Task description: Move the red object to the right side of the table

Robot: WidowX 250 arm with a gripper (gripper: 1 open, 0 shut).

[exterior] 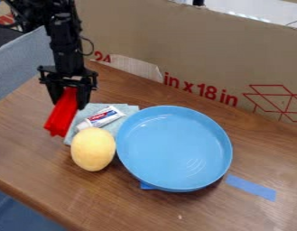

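Observation:
The red object [61,115], a bright red elongated block, hangs tilted from my gripper [69,93], which is shut on its upper end. It is lifted above the left part of the brown wood-grain table [30,153], just left of the small red-and-white tube [106,115] and beyond the yellow fruit [94,149], to its left. The black arm rises from the gripper toward the upper left.
A large blue plate [175,147] sits at the middle of the table, touching the yellow fruit on its left. A brown cardboard box [211,63] with red print stands along the back. Blue tape [249,189] lies at the front right.

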